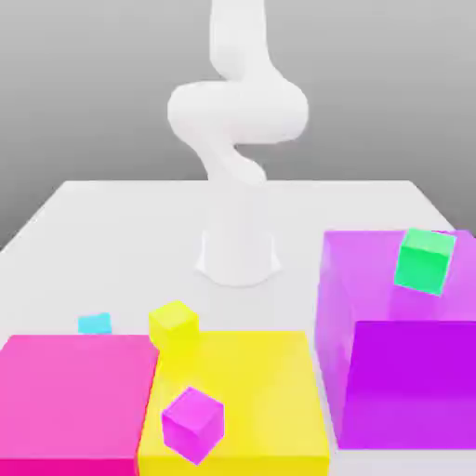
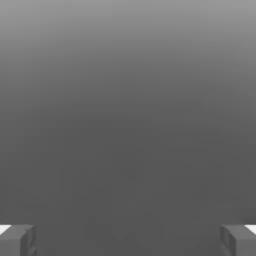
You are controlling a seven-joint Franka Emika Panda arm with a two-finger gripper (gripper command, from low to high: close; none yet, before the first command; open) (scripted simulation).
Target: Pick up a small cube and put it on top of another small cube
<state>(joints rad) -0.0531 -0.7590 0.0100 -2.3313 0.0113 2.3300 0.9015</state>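
Tool [image 2: 128,240] released, fingers [image 2: 17,240] spread wide, nothing between them. Small cyan cube [image 1: 94,323] rests on the bench [image 1: 121,223], just behind the pink block [image 1: 74,395], near the small yellow cube [image 1: 173,322].

- the arm [image 1: 237,139] looks like smooth white plastic with a soft sheen
- tabletop [image 1: 121,223] is plain matt white, no texture at all
- big pink block [image 1: 74,395], yellow block [image 1: 251,381] and purple block [image 1: 400,372] are flat, smooth and slightly glowy
- small cyan cube [image 1: 94,323] has the same smooth finish
- fingers [image 2: 17,240] look dull grey, matt
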